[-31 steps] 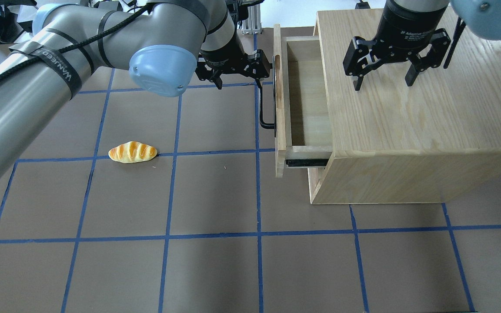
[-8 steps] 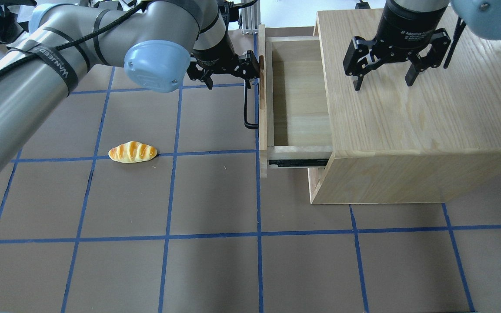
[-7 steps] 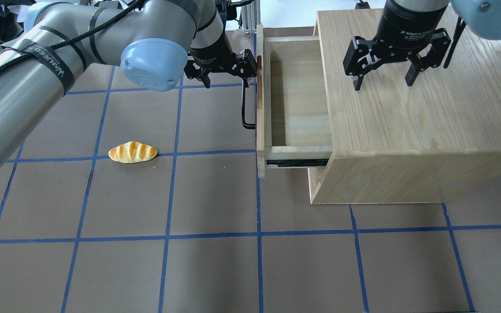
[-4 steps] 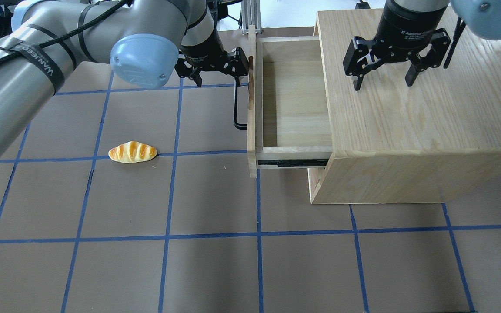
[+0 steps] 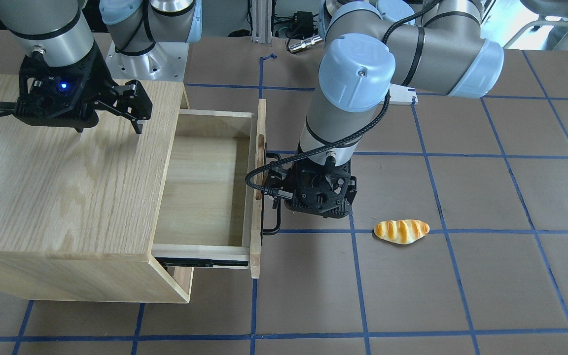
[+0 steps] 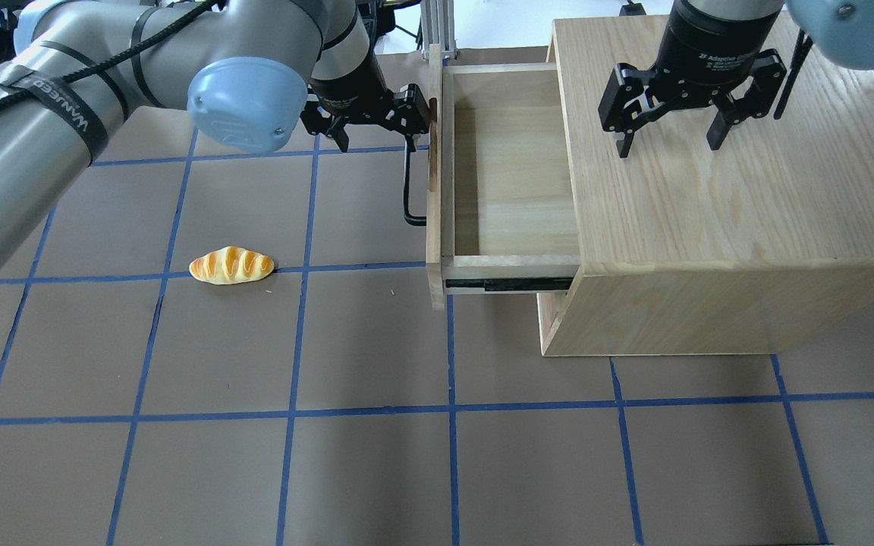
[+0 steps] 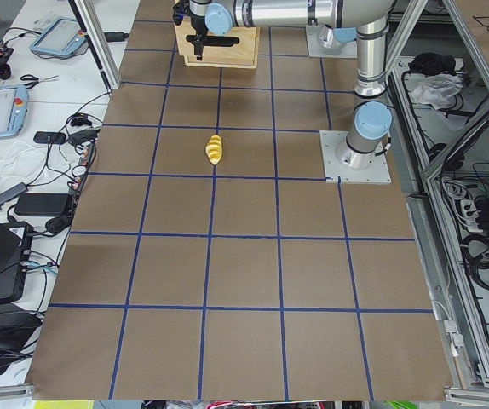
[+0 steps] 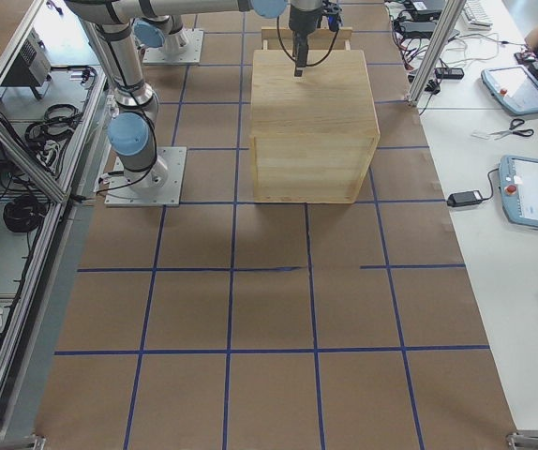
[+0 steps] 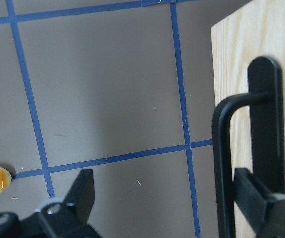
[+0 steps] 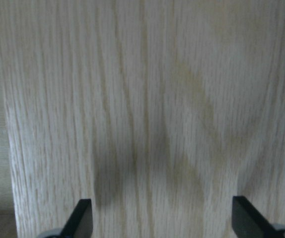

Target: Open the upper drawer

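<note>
The upper drawer (image 6: pixel 513 174) stands pulled out of the cabinet (image 6: pixel 725 197) toward the robot's left, with its bare wooden floor exposed and a black slide rail visible under its near side. The left tool (image 6: pixel 376 140) is at the black bar handle (image 6: pixel 407 186) with jaws spread wide. In the left wrist view one finger (image 9: pixel 254 191) sits between the bar and the front panel, and the other is out over the desk (image 6: pixel 369 455). The right tool (image 6: pixel 668 145) hangs above the cabinet top, also spread and gripping nothing. A bread roll (image 6: pixel 231 265) lies on the desk, well apart from the drawer.
</note>
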### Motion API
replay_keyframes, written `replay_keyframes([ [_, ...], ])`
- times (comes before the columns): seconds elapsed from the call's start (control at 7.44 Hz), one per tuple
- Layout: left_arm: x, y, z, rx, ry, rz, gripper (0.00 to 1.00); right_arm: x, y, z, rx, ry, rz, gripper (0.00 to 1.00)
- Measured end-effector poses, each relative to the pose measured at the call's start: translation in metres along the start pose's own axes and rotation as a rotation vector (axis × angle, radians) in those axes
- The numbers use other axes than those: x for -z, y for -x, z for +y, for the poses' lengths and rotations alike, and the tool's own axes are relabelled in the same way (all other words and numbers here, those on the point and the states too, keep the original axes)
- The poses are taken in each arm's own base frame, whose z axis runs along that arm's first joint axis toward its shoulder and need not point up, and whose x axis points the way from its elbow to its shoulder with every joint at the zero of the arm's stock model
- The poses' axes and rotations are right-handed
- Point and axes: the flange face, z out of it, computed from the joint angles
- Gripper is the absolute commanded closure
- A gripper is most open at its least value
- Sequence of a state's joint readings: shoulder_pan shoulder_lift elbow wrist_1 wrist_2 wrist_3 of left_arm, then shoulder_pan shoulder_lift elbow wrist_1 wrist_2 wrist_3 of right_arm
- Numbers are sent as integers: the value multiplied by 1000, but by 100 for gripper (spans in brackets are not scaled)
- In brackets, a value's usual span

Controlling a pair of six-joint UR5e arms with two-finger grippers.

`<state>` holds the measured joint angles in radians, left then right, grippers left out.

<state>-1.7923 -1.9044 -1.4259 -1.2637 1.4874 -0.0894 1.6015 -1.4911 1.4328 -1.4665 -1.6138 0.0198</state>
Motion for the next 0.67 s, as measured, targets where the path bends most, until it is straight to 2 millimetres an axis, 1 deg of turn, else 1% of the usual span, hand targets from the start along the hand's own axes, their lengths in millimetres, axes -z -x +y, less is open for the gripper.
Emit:
replay_keyframes([
  [0.67,2,2,1,-18,3,-21,0,0,0,0,1,0,0,0],
])
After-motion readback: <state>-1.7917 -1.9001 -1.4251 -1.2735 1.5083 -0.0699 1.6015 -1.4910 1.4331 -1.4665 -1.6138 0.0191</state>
